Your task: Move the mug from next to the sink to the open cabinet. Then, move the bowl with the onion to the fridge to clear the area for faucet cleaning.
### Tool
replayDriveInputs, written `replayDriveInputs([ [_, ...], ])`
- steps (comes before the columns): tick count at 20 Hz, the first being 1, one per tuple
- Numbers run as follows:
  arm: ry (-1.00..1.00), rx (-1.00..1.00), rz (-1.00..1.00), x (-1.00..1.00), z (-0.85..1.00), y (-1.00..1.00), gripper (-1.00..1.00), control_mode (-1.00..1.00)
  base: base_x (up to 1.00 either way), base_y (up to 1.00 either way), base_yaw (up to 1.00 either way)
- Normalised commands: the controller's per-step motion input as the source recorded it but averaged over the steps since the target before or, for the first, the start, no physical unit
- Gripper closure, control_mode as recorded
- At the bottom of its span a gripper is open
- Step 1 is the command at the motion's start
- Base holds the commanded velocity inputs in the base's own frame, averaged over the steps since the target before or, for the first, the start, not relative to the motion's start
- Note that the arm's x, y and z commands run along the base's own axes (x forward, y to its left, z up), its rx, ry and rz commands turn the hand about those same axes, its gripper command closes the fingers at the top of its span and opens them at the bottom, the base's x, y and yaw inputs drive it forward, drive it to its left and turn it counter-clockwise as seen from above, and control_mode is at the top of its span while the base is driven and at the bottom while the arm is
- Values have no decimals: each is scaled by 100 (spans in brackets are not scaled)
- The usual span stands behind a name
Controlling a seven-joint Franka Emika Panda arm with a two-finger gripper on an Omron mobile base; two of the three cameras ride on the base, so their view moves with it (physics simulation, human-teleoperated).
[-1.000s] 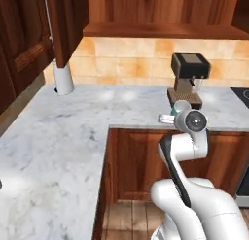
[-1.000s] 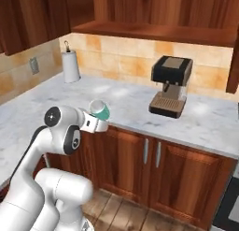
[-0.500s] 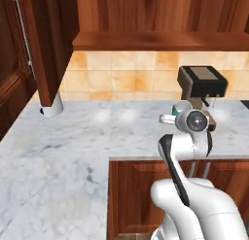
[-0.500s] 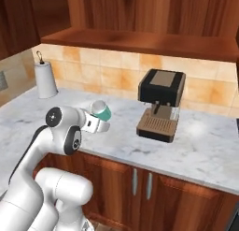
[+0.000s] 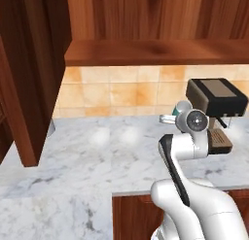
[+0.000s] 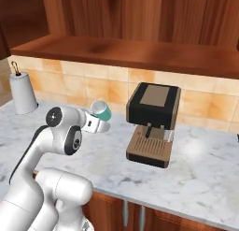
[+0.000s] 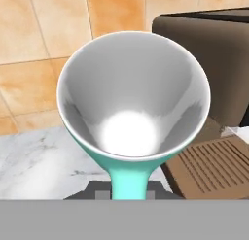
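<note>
Mug, teal outside with a white glazed interior, flared at the rim: carried in the air above the white-and-grey marble countertop, clear of the surface. In the hand view the mug faces the camera mouth-on, interior bare and glossy, its teal handle running down to the finger tips at the bottom edge. In the left base view a sliver of the mug shows behind the arm's round wrist joint.

Gripper, two-finger, on the white Franka arm: clenched on the mug by its handle side (the fingers themselves are mostly hidden under the mug in the hand view, so the exact contact cannot be told). The hand is held roughly level, pointing toward the tiled wall.

Coffee machine, dark brown box top over a lighter brown slatted drip tray: stands upright on the countertop against the backsplash, just beside the mug on the robot's right; apart, not touching.

Backsplash, square orange-tan tiles: runs behind the countertop.

Shelf, underside of a dark wooden wall cabinet: overhangs the backsplash, above the mug.

Paper towel roll, white, on an upright holder: at the far left of the countertop, well apart from the mug.

Cabinet door panel, dark wood: hangs at the left of the left base view.
</note>
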Motion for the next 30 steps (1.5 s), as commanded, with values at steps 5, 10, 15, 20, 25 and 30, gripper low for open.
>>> replayDriveInputs([
  [5,1,-5,5,-5,100,2,100,-100,0,0,0],
  [10,1,-14,5,-18,100,5,100,-100,0,0,0],
  [15,-1,-12,1,-40,100,0,100,-100,0,0,0],
  [20,-2,-5,9,2,94,-9,100,-100,0,0,0],
  [25,17,8,30,19,27,-31,100,-100,0,0,0],
  [30,-13,-1,0,3,47,-4,100,-100,0,0,0],
])
